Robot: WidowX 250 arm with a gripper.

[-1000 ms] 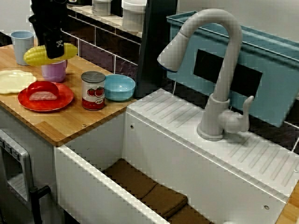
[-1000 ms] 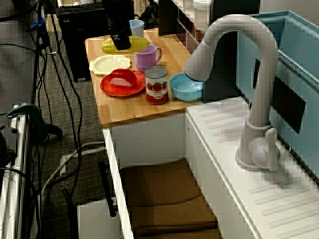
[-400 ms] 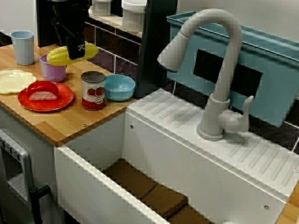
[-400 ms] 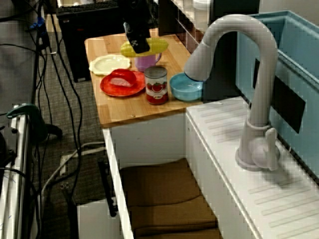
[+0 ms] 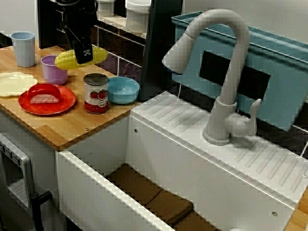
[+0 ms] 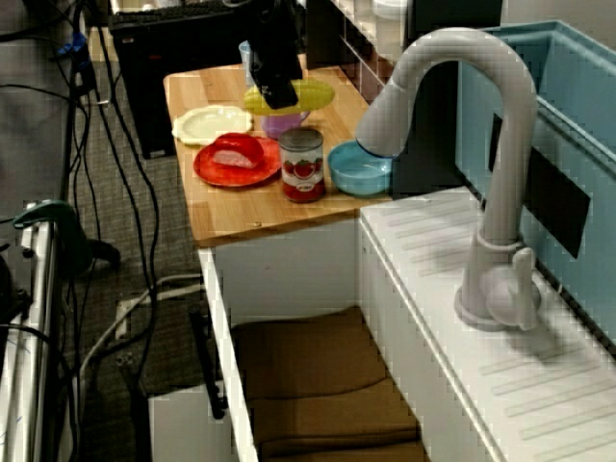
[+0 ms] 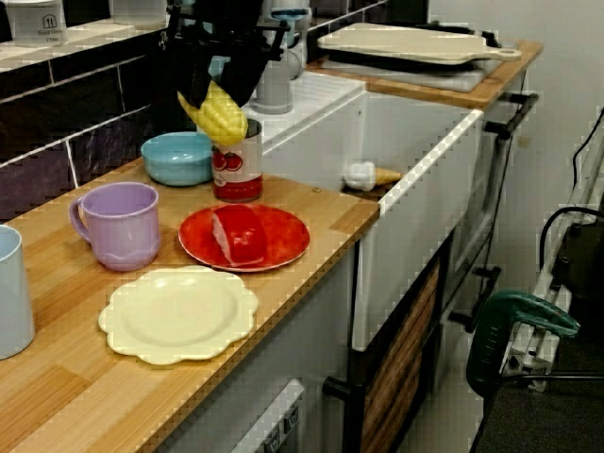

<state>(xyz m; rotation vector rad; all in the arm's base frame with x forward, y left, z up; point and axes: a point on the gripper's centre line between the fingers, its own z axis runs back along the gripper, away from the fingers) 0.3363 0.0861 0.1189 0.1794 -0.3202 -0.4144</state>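
Wooden counter [image 5: 72,126] beside a white sink [image 5: 96,192], black tiles behind. Since a second ago the gripper [image 5: 84,54] has carried the yellow corn [image 5: 65,60] rightward, from beside the blue cup [image 5: 23,48] to above the gap between purple mug [image 5: 54,70] and tomato can [image 5: 96,93]. Jaws clamped narrowly across the cob's middle; both ends stick out sideways, and the cob is in the air, clear of the counter. Red plate [image 5: 65,101] holds a red-and-pink slice [image 5: 44,95]. Blue bowl [image 5: 123,89] shows only its bare inside. Cream plate [image 5: 14,83] lies at the left. In the sink, brown cloths [image 5: 154,197]; the view along the counter also shows a small ice-cream cone [image 7: 370,176] there.
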